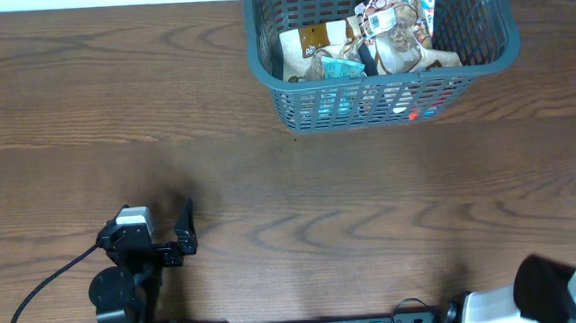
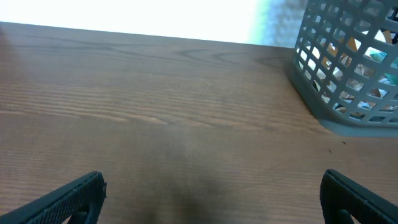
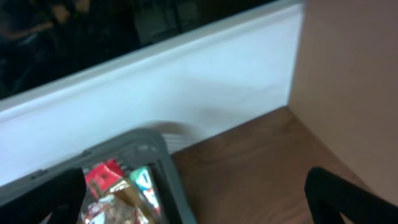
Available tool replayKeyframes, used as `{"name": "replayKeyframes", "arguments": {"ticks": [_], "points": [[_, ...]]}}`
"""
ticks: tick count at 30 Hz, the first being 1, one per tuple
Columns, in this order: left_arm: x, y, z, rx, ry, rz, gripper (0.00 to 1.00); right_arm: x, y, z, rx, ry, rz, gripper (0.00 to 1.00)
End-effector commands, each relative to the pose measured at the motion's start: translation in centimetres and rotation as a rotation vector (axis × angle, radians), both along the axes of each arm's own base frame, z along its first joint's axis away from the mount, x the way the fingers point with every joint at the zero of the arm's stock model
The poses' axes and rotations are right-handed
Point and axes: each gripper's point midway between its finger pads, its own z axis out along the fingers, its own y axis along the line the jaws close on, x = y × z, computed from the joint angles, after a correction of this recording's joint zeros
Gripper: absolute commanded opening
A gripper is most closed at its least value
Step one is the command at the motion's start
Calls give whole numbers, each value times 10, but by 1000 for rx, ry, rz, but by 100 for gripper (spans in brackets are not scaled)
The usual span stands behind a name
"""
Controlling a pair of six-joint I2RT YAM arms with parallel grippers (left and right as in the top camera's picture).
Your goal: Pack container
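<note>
Overhead: dark grey-blue slotted plastic basket [image 1: 384,100] looks stiff and light; grip its rim. Left gripper [image 2: 211,199] and right gripper [image 3: 199,199] gape empty.

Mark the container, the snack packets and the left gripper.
container [image 1: 384,100], overhead view, on its near lattice wall.
snack packets [image 1: 393,37], overhead view, middle of the pile inside.
left gripper [image 2: 212,177], left wrist view, midway between its open fingertips.

A robotics lab bench: wood-grain table [image 1: 300,201] with robot arm [image 1: 125,277] at its edge.
</note>
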Motion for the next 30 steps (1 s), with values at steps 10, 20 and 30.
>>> {"name": "replayKeyframes", "arguments": {"ticks": [10,20,30], "points": [[0,0,-10,13,21,-5,99,-61,82,-38,7,-78,166,99],[0,0,-10,13,21,-5,98,-130,103,-78,76,-190,180,99],[0,0,-10,13,21,-5,98,-158,118,-125,-46,-394,253,99]]}}
